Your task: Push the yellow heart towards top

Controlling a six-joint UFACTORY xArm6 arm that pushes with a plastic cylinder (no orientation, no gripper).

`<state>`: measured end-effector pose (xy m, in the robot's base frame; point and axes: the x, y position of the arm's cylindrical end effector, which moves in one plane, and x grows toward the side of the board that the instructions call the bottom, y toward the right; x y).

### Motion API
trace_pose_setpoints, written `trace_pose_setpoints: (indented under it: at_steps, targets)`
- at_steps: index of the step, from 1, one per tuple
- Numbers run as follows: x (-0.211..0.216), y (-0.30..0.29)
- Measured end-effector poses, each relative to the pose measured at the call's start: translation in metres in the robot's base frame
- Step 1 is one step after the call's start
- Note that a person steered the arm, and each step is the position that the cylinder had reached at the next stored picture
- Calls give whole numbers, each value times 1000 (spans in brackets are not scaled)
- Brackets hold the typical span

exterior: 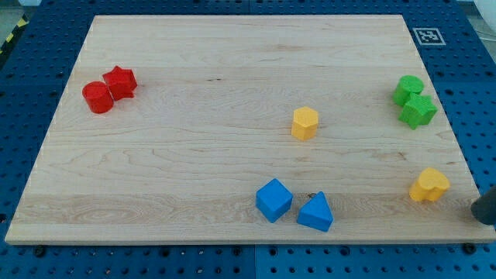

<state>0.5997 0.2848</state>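
The yellow heart [428, 185] lies near the board's right edge, low in the view. Only the dark lower end of my rod shows, at the view's right edge. My tip [483, 212] sits just off the board, right of the heart and slightly below it, with a gap between them. A second yellow block, a hexagon [304, 123], lies near the middle of the board.
The wooden board [232, 62] lies on a blue pegboard. Two green blocks [408, 88] [419, 111] touch each other above the heart. A blue cube [273, 199] and a blue triangle [315, 212] lie at the bottom centre. A red cylinder [98, 97] and a red star [120, 81] lie at the left.
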Motion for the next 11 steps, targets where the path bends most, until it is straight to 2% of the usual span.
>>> trace_pose_setpoints:
  at_steps: [1, 8, 11]
  targets:
    - [-8, -27]
    - [-23, -41]
    - [-22, -69]
